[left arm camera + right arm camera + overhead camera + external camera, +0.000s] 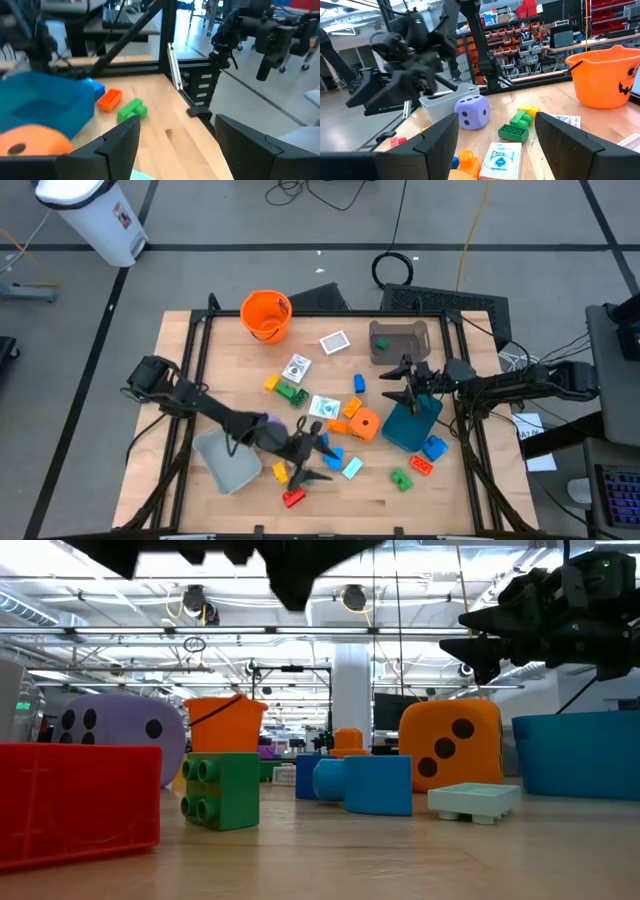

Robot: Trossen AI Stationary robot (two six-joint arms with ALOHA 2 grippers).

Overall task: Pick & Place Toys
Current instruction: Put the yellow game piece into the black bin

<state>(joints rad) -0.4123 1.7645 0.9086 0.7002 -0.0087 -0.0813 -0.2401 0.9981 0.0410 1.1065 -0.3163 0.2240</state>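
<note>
The toys lie scattered on the wooden table (200, 350): an orange die (364, 423), a purple die (472, 111), white cards (323, 406) and several small bright blocks, such as a green block (131, 110) and a red block (292, 497). My left gripper (326, 454) hovers open and empty above the blocks near the table's front middle; its fingers (120, 145) frame bare table. My right gripper (393, 385) waits open and empty in the air beside the teal bin (412, 423), pointing toward the table's left.
An orange bucket (266, 314) stands at the far left and a grey bin (398, 340) at the far right. A second grey bin (230, 462) lies at the near left under my left arm. A black frame (190, 380) borders the table.
</note>
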